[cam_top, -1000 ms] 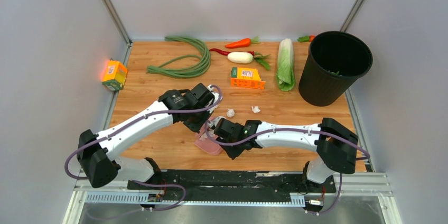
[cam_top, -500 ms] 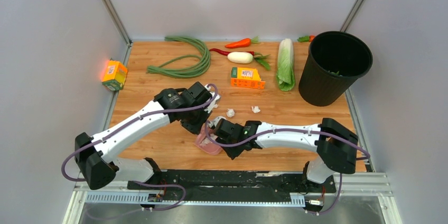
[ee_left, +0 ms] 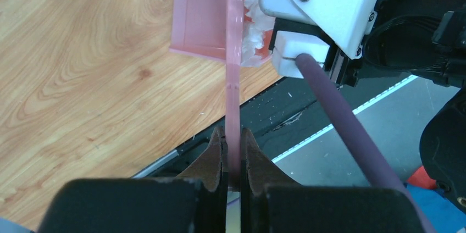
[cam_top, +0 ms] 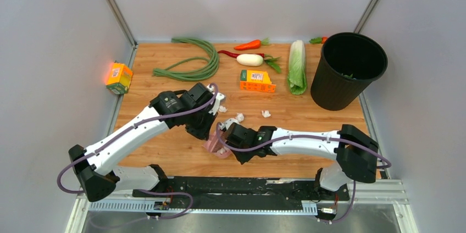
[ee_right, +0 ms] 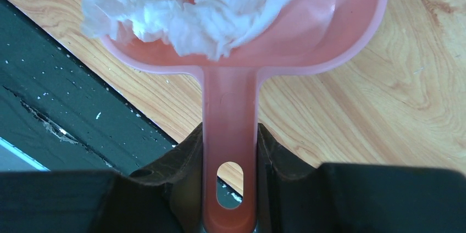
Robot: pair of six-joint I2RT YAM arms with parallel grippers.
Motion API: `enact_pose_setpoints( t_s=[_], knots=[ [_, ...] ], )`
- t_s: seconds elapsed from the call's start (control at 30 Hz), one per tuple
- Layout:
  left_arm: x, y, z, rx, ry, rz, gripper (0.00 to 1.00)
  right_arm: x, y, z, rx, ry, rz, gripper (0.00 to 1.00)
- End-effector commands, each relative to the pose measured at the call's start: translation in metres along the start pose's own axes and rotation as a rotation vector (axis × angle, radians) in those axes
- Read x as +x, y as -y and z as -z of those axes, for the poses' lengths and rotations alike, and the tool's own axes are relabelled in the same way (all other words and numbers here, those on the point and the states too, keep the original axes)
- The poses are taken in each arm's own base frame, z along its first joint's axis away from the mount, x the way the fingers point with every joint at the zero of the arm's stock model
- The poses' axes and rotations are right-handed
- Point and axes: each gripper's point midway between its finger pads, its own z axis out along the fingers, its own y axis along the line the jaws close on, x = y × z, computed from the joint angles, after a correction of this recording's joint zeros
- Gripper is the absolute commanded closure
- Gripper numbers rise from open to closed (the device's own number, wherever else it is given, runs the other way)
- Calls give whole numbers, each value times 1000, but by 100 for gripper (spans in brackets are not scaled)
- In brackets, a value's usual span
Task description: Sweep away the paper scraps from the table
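Note:
My right gripper [cam_top: 226,137] is shut on the handle of the pink dustpan [cam_top: 216,148], which rests near the front edge of the table [cam_top: 308,120]. In the right wrist view the gripper [ee_right: 229,134] holds the dustpan [ee_right: 329,29], and crumpled white paper scraps [ee_right: 187,10] lie in it. My left gripper [cam_top: 204,127] is shut on a thin pink brush handle [ee_left: 234,68], with the jaws [ee_left: 233,137] closed tight on it and the brush head at the pan's mouth. Three loose paper scraps lie on the table, at the left [cam_top: 222,109], middle [cam_top: 239,117] and right [cam_top: 266,114], just beyond the pan.
A black bin [cam_top: 347,71] stands at the back right. An orange box [cam_top: 257,81], cabbage [cam_top: 297,67], white radish [cam_top: 249,60], carrot [cam_top: 250,44], chili [cam_top: 231,54] and green beans [cam_top: 192,60] lie along the back. Another orange box [cam_top: 118,77] sits off the left edge.
My left arm has risen a little with the brush, uncovering a scrap beside it. The dustpan and right gripper have hardly moved.

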Motion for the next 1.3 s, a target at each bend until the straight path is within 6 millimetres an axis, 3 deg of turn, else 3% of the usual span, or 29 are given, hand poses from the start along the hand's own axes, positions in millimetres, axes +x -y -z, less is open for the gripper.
enact_pose_setpoints(
  t_s=[0.0,0.4,0.73,0.9,1.27],
  knots=[
    [-12,-2,25,-40,63,35,100,-29,-7,15,-22,129,-47,100],
    [-42,-20,70,-181,183,61,100,-42,-12,28,-38,178,-55,100],
    [-60,-56,114,-388,358,144,100,-66,-17,49,-41,232,-47,100],
    [-50,-72,122,-460,388,194,100,-82,-20,65,-41,263,-44,100],
    [-17,-91,112,-500,381,276,100,-105,-24,83,-32,294,-50,100]
  ],
)
